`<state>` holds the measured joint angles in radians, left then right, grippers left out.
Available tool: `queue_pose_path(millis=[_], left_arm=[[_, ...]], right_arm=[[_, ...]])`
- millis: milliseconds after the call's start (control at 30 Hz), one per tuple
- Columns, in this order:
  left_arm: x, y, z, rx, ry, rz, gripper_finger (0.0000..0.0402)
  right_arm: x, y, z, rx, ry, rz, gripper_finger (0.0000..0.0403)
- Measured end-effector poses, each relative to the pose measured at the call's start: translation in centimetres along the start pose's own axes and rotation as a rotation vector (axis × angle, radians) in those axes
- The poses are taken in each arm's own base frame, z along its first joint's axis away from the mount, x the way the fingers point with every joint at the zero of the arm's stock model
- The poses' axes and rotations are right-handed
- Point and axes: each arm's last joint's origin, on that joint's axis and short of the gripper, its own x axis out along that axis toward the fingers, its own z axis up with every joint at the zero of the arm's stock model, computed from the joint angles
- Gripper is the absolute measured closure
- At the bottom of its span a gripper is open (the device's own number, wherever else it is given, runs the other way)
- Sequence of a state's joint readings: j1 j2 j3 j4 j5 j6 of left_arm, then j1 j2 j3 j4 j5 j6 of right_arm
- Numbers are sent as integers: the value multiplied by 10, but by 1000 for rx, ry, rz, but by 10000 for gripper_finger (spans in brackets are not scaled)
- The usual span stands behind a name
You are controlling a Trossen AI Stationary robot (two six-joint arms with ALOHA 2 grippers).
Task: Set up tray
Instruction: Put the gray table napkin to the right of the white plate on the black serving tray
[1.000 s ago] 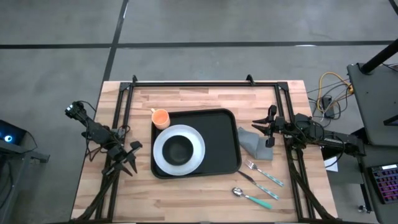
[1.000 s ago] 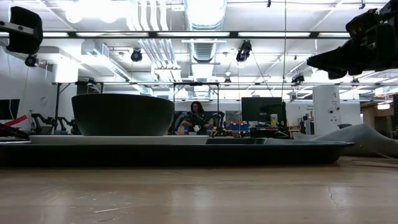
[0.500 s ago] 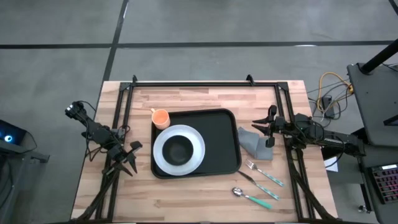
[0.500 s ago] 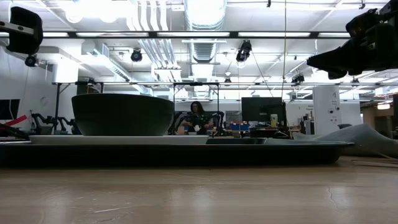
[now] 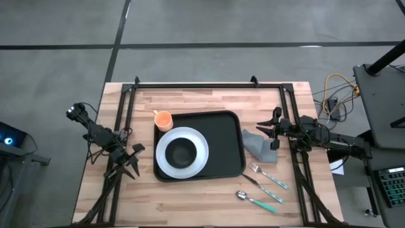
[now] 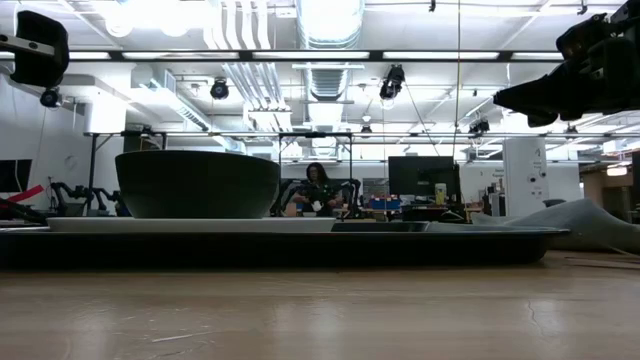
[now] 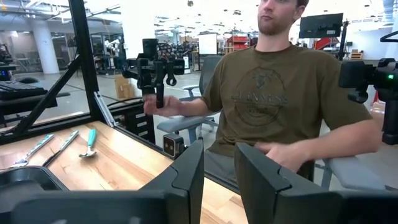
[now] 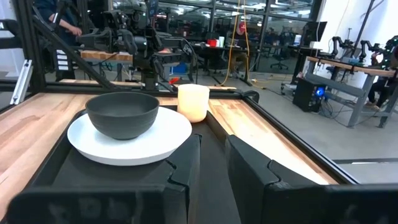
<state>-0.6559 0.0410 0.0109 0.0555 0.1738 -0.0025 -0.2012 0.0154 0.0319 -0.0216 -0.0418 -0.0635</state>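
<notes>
Judging by looks, the tray (image 5: 221, 136) is taken as stiff, light, best gripped at its bare right rim; both grippers are parted, empty.

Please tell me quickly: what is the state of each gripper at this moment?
Left gripper: open with a narrow gap, holding nothing, at the table's left edge.
Right gripper: open with a narrow gap, holding nothing, above the gray cloth.
</notes>
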Motion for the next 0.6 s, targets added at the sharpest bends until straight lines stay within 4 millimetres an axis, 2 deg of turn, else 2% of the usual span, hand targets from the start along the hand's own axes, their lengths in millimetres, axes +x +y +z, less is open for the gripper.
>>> queue_pose_path(millis=[467, 600], left_arm=[[0, 0, 0, 0, 0, 0, 331], [0, 0, 0, 0, 0, 0, 331]], right_arm=[[0, 0, 1, 57, -11, 0, 335], [0, 0, 1, 139, -11, 1, 335]])
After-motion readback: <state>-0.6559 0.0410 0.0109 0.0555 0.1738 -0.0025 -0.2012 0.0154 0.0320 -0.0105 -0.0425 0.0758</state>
